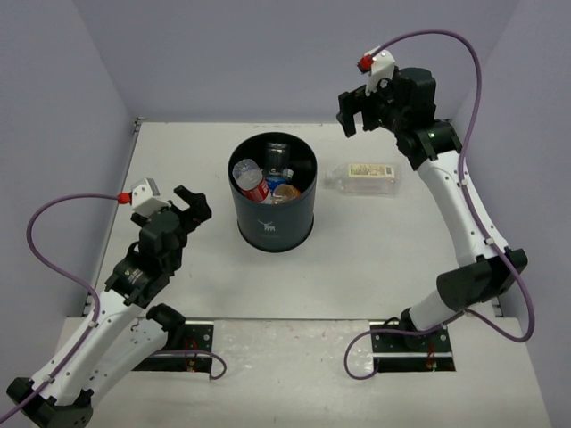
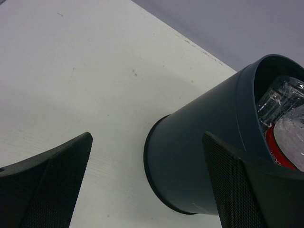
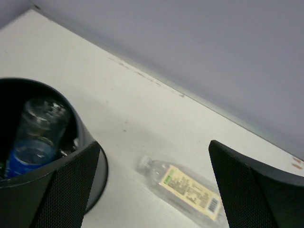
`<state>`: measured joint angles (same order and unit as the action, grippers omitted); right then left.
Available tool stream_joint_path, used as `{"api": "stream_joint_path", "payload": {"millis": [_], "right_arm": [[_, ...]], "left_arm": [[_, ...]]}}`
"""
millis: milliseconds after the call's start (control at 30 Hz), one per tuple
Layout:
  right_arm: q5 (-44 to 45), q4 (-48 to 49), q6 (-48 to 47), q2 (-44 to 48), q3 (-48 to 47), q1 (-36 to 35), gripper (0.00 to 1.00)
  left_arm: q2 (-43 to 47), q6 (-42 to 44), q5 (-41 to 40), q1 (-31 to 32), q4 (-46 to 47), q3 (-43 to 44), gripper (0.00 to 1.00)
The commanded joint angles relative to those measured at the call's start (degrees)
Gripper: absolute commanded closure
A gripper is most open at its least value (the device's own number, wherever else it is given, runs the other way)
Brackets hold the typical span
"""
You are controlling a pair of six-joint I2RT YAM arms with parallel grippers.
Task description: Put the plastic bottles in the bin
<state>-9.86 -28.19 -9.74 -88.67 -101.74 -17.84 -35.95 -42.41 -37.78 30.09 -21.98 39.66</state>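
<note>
Though faintly speckled, white table under the bin, lavender walls.

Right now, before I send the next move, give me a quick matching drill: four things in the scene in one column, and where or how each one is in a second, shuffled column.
Things:
1. cream-labelled bottle
2. red-labelled bottle
3. left pincer
4. right pincer

Places and states:
A. open and holding nothing, at the far side, right of the bin
B. lying on its side just right of the bin
C. inside the bin, among other bottles
D. open and holding nothing, left of the bin

Pairs: 1-B, 2-C, 3-D, 4-A
</note>
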Motion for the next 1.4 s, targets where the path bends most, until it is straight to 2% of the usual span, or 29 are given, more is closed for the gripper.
{"api": "stream_joint_path", "payload": {"millis": [0,100,200,267,433,800,1033,1067,1200,1267,1367], "right_arm": [[2.11,-13.97,-12.94,-8.7,-6.59,0.93,0.01],[0.02,-21.18,-18.81,-14.32,-9.05,1.34,0.01],[3.66,-26.89,-21.9,-21.14,-12.81,1.51,0.01],[8.38,-28.97,-22.08,-27.46,-15.38,1.77,0.01],[9.58,-29.14,-23.14,-35.82,-16.65,2.37,0.01],[12.46,-24.89,-29.87,-41.12,-12.44,3.78,0.01],[11.63,-24.54,-29.02,-41.72,-10.81,4.04,0.02],[11.33,-24.56,-28.8,-41.45,-10.79,4.04,0.06],[10.09,-24.45,-26.6,-39.07,-11.83,4.04,0.59],[9.22,-24.26,-25.82,-36.41,-12.01,4.04,0.68],[7.72,-21.44,-23.43,-29.12,-11.38,4.04,0.74]], "left_arm": [[-0.13,1.11,-1.69,0.15,0.46,1.74,0.0],[-0.37,1.19,-2.41,0.13,-0.76,2.66,0.0],[-0.35,1.11,-2.73,0.15,-1.0,2.67,0.0],[-0.37,1.2,-2.64,0.15,-0.42,2.26,0.0],[-1.55,1.78,-2.73,0.06,-0.43,2.58,0.0],[-2.29,2.86,-2.3,0.15,-0.52,2.97,0.0],[-2.64,2.65,-3.04,0.15,-0.52,3.01,0.0],[-2.65,2.59,-3.09,0.13,-0.51,3.05,0.0],[-2.72,2.33,-2.81,0.06,-0.43,3.15,0.0],[-2.56,2.23,-2.59,0.06,-0.35,3.23,0.0],[-2.0,1.93,-2.16,0.12,-0.35,3.12,0.0]]}}
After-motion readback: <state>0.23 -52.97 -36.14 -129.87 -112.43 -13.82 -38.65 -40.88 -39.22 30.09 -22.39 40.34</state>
